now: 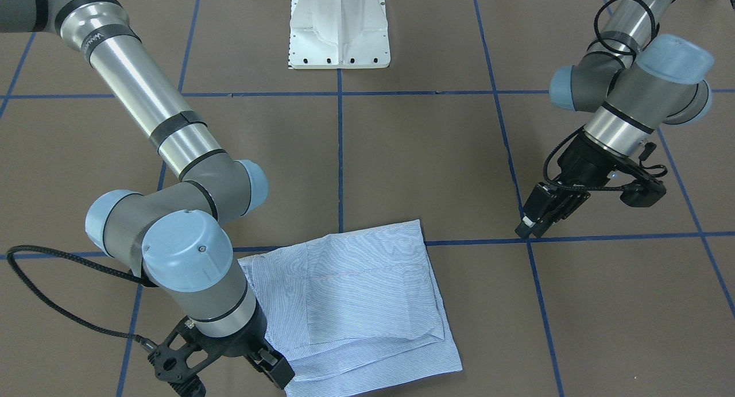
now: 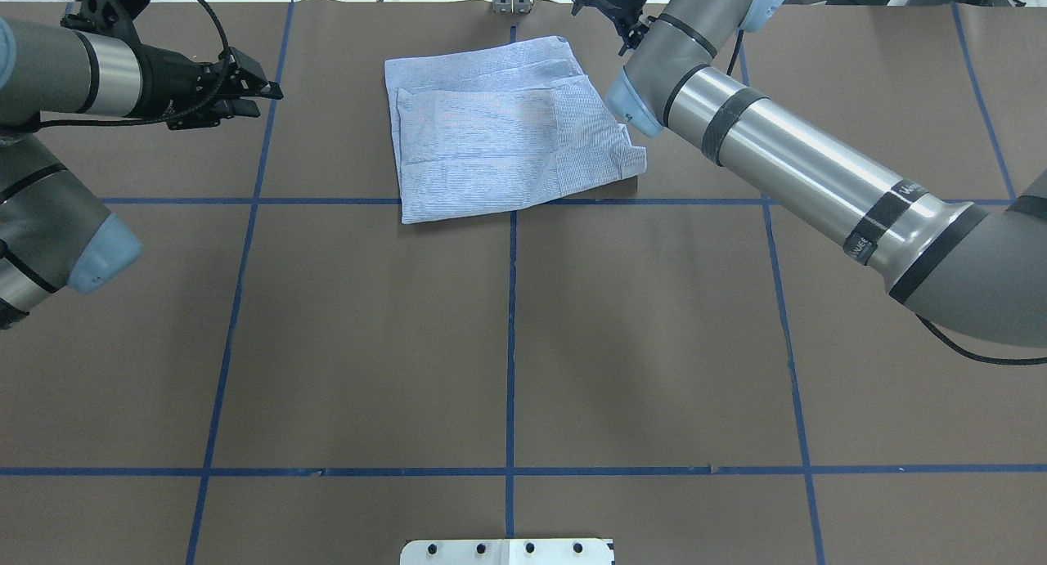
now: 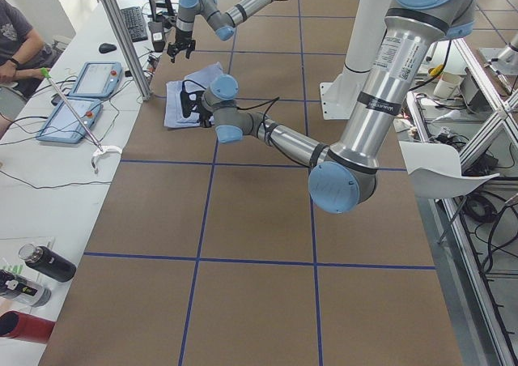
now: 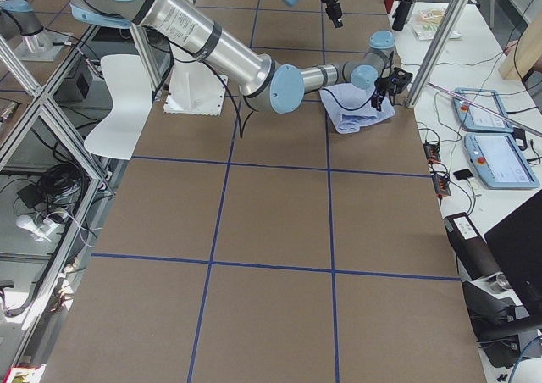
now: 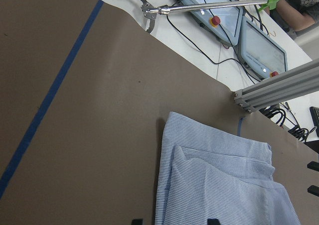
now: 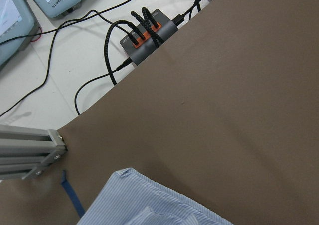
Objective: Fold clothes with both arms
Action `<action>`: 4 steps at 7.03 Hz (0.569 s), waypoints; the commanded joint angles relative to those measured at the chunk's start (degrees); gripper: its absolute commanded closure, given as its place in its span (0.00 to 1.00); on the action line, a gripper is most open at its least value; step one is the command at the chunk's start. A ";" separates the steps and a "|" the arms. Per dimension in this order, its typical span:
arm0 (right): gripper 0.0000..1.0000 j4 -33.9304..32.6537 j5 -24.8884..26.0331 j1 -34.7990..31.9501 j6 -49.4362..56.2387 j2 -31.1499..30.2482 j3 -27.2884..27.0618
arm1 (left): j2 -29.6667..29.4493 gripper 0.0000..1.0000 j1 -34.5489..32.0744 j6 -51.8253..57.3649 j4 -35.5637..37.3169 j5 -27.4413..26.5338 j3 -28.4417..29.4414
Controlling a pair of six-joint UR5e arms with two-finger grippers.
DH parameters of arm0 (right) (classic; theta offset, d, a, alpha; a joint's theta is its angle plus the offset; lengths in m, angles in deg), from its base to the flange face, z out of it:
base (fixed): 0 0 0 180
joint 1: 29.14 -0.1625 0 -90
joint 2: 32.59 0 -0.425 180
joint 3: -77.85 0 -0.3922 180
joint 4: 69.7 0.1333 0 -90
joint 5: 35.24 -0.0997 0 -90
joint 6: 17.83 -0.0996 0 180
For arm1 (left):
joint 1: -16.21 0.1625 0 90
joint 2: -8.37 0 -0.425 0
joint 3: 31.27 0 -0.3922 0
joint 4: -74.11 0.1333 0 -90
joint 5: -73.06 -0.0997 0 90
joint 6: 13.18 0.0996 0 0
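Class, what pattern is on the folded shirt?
The shirt has fine blue-and-white stripes; front-facing view shows best.

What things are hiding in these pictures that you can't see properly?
- Right hand: partly cut off by the front-facing view's bottom edge and the overhead view's top edge, but it is open.
- Inside of the shirt: folded layers hide it in every view. No buttons or collar show.
- Shirt's corner by the right arm: that arm covers it in the front-facing view.
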 commanded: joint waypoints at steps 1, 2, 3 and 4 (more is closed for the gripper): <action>0.00 -9.13 -5.88 -2.72 9.72 -11.97 -15.23 | 2.95 0.49 -1.71 14.81 3.13 2.45 -0.15; 0.00 -12.47 -8.09 -4.48 14.89 -17.17 -21.14 | 6.55 0.49 -4.24 27.53 3.24 3.32 0.02; 0.00 -13.37 -8.72 -5.80 19.29 -22.01 -25.46 | 8.84 0.49 -6.53 38.09 4.72 3.51 0.02; 0.00 -13.47 -11.51 -8.25 22.64 -26.76 -29.07 | 9.48 0.49 -8.47 46.20 7.86 3.51 -0.15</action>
